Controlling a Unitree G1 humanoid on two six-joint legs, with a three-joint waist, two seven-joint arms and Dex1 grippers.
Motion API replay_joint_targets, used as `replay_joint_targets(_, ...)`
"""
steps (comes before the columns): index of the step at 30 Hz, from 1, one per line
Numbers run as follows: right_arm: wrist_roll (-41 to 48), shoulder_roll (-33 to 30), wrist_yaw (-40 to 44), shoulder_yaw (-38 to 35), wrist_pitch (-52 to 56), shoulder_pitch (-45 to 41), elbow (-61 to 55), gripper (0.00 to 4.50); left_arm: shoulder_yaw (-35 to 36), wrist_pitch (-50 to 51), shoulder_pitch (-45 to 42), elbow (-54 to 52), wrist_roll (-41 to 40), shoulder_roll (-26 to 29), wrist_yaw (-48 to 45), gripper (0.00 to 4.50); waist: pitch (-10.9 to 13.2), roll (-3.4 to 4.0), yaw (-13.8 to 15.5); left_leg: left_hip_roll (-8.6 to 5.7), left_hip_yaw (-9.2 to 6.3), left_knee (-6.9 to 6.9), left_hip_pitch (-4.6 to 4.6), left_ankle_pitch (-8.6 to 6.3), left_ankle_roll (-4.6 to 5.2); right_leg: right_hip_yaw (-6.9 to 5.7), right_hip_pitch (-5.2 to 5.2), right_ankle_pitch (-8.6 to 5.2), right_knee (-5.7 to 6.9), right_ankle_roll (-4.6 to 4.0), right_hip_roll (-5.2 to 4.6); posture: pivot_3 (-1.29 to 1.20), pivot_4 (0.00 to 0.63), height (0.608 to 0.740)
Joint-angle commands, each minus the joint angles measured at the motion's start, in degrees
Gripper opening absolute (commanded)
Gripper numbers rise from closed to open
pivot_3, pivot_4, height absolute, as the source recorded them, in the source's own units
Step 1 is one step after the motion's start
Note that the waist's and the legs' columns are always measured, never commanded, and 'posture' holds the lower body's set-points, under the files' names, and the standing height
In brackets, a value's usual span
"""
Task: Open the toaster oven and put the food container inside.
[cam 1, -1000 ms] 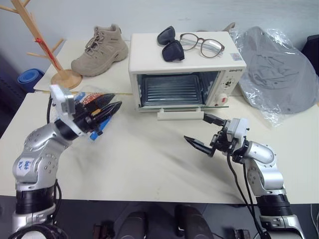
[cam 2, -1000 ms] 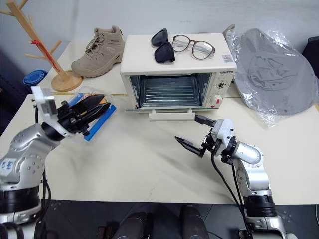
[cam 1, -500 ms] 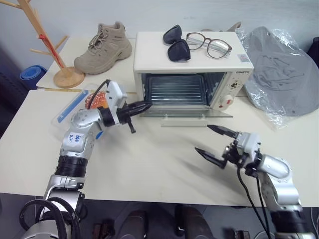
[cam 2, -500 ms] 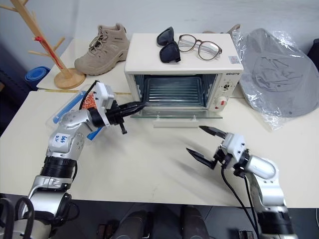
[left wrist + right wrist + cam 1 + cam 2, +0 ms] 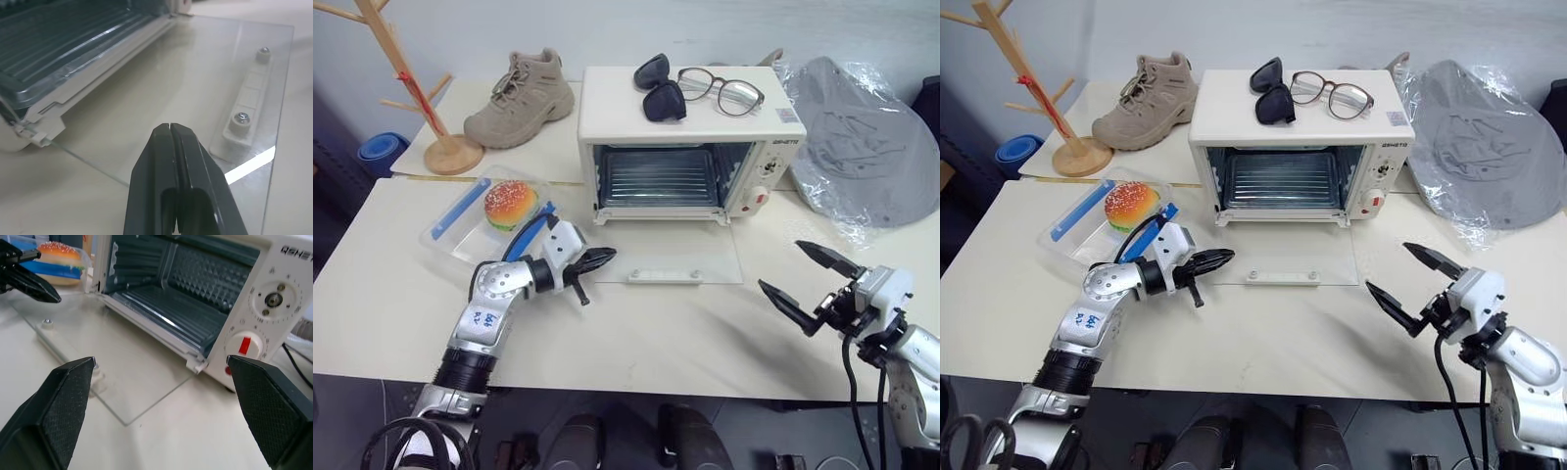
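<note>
The container (image 5: 484, 217) lies on the counter (image 5: 636, 333) left of the oven (image 5: 690, 147), a toy burger (image 5: 510, 203) inside it. The oven's glass door (image 5: 671, 255) lies flat, its rack bare; sunglasses (image 5: 658, 88) and spectacles (image 5: 720, 90) sit on top. Far left are a boot (image 5: 519, 88) and wooden stand (image 5: 411, 88); far right, a bagged hat (image 5: 867, 137). The left end effector (image 5: 597, 259), fingers pressed together, hovers at the door's near-left corner. The right end effector (image 5: 808, 282) gapes wide, well right. The right wrist view shows a red-marked knob (image 5: 243, 345).
</note>
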Motion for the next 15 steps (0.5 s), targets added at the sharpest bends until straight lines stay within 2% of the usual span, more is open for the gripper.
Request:
replay_joint_targets(1, 6.0, -0.6, 3.5, 2.5, 4.5, -2.9, -3.2, 4.50, 7.7, 4.5, 4.0, -11.2, -8.6, -0.4, 2.7, 0.94, 0.0, -0.01, -0.1, 0.02, -0.02, 0.00, -0.05, 0.00, 0.00, -0.01, -0.03, 0.00, -0.02, 0.00, 0.00, 0.00, 0.150, 0.740)
replay_joint_targets(4, 5.4, 0.4, 5.8, 4.9, 3.1, -6.1, -2.5, 4.50, 18.5, 19.3, 12.3, -23.3, -17.7, 2.5, 10.0, 1.90, 0.0, -0.02, -0.9, 0.05, -0.04, 0.01, -0.13, -0.01, 0.00, 0.01, -0.10, 0.00, -0.05, 0.00, -0.01, 0.00, 0.150, 0.740)
replay_joint_targets(7, 4.7, 2.4, 7.0, 7.2, 1.4, -9.6, -0.9, 4.50, 30.3, 19.3, 22.8, -31.2, -19.9, 4.8, 12.2, 2.82, 0.0, -0.02, -1.5, 0.12, -0.01, -0.04, -0.08, -0.04, -0.04, 0.07, -0.10, -0.02, -0.07, -0.04, 0.04, 0.00, 0.150, 0.740)
replay_joint_targets(10, 3.5, 5.2, 9.6, 10.8, -1.0, -13.7, 1.6, 4.50, 49.7, 22.3, 38.6, -36.8, -28.1, 0.9, 17.3, 3.78, 0.0, -0.09, -1.8, 0.14, 0.02, -0.06, -0.03, -0.10, 0.00, 0.10, -0.07, -0.05, -0.10, -0.09, 0.03, 0.00, 0.150, 0.740)
replay_joint_targets(12, 3.6, 6.0, 11.4, 12.6, -0.5, -14.9, 2.6, 4.50, 57.0, 22.2, 46.4, -37.5, -29.6, -1.3, 19.2, 4.36, 0.0, -0.13, -1.9, 0.19, 0.07, -0.06, 0.02, -0.25, 0.19, 0.18, -0.03, -0.07, -0.17, -0.11, 0.03, 0.00, 0.150, 0.740)
replay_joint_targets(15, 3.3, 7.6, 10.7, 13.2, -0.9, -15.3, 3.9, 4.50, 60.5, 23.7, 50.4, -37.9, -32.3, -3.3, 23.9, 4.47, 0.0, -0.19, 0.0, 0.14, -0.08, -0.03, 0.01, -0.38, 0.44, -0.01, 0.10, -0.07, -0.34, -0.13, -0.04, 0.00, 0.150, 0.740)
